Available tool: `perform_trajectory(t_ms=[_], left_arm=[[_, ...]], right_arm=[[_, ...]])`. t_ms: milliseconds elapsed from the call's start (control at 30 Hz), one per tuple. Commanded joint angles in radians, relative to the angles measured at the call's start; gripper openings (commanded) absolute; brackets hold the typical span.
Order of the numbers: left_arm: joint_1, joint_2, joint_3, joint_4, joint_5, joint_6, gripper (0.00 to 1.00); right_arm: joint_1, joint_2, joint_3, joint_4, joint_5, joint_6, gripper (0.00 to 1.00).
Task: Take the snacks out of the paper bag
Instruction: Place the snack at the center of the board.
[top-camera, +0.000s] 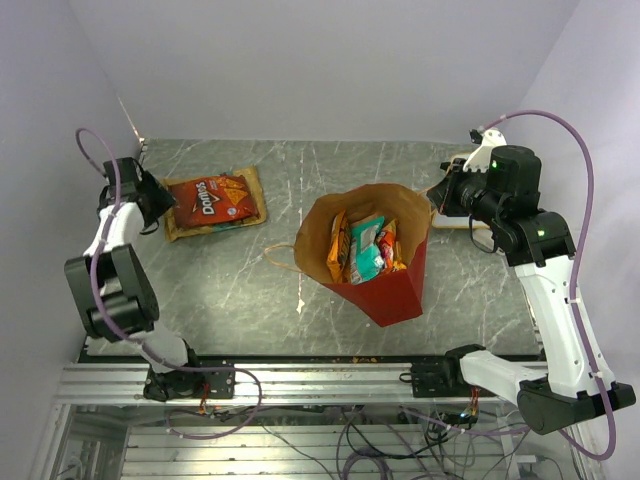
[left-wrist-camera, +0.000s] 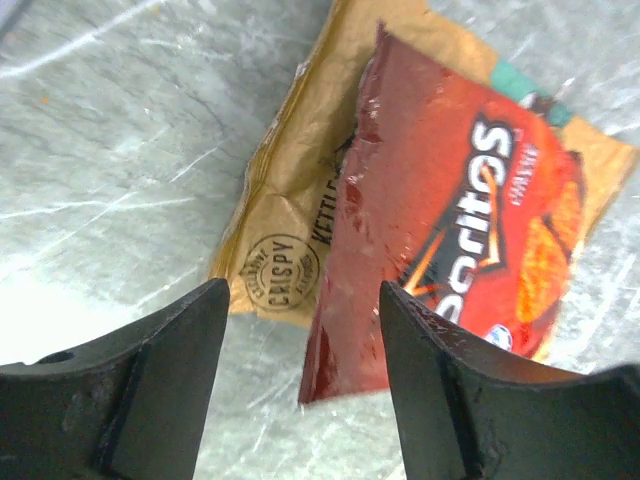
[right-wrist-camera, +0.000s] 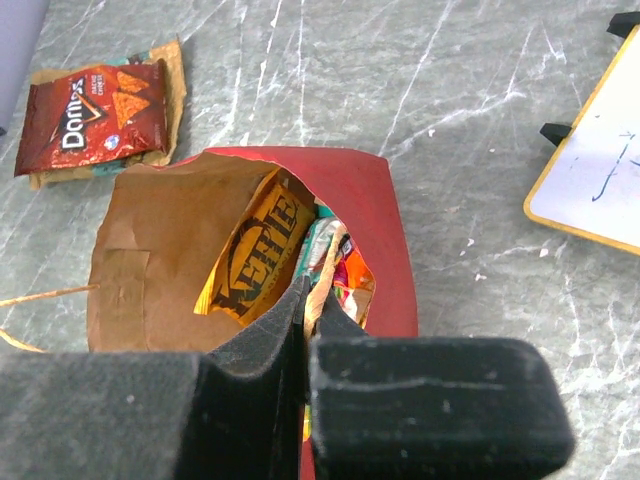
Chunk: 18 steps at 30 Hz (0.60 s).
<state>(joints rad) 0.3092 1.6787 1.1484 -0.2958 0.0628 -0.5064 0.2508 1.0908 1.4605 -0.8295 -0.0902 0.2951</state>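
The paper bag (top-camera: 385, 290), red outside and kraft inside, stands open at mid-table, leaning toward the right. Several snacks (top-camera: 362, 248) stick up inside it, among them an orange chip bag with dark lettering (right-wrist-camera: 262, 250). My right gripper (top-camera: 440, 198) is at the bag's right rim; in the right wrist view the gripper (right-wrist-camera: 310, 290) is shut on a thin tan handle of the paper bag (right-wrist-camera: 385, 230). A red Doritos packet (top-camera: 210, 198) lies on a tan kettle-chip packet (left-wrist-camera: 295, 210) at the far left. My left gripper (left-wrist-camera: 302, 295) is open and empty just above their left end.
A white wood-framed board (right-wrist-camera: 600, 170) lies on the table to the right of the bag, behind my right arm. The bag's other tan handle (top-camera: 280, 255) loops out on its left. The table's front rail (top-camera: 300, 375) runs along the near edge.
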Motion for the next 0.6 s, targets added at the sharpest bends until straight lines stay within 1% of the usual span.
perform_trajectory(t_ms=[0, 100, 200, 267, 400, 467, 567], left_arm=[[0.002, -0.183, -0.038, -0.08, -0.052, 0.005, 0.73], [-0.024, -0.32, -0.104, -0.092, 0.075, -0.077, 0.75], [-0.106, -0.437, -0.125, -0.12, 0.14, -0.14, 0.75], [-0.183, -0.486, -0.099, -0.145, 0.162, -0.171, 0.74], [-0.386, -0.53, 0.02, -0.223, 0.117, -0.214, 0.75], [-0.495, -0.536, 0.086, -0.241, 0.079, -0.237, 0.74], [-0.67, -0.524, 0.145, -0.275, 0.006, -0.254, 0.71]], right_arm=[[0.005, -0.015, 0.004, 0.041, -0.018, 0.001, 0.0], [0.005, -0.015, -0.003, 0.04, -0.039, -0.019, 0.0], [0.005, -0.012, 0.0, 0.056, -0.106, -0.051, 0.0], [0.005, 0.0, 0.005, 0.063, -0.185, -0.071, 0.0], [0.004, 0.013, -0.022, 0.099, -0.274, -0.044, 0.0], [0.004, 0.014, -0.044, 0.119, -0.291, -0.014, 0.0], [0.005, 0.006, -0.085, 0.148, -0.303, 0.035, 0.0]])
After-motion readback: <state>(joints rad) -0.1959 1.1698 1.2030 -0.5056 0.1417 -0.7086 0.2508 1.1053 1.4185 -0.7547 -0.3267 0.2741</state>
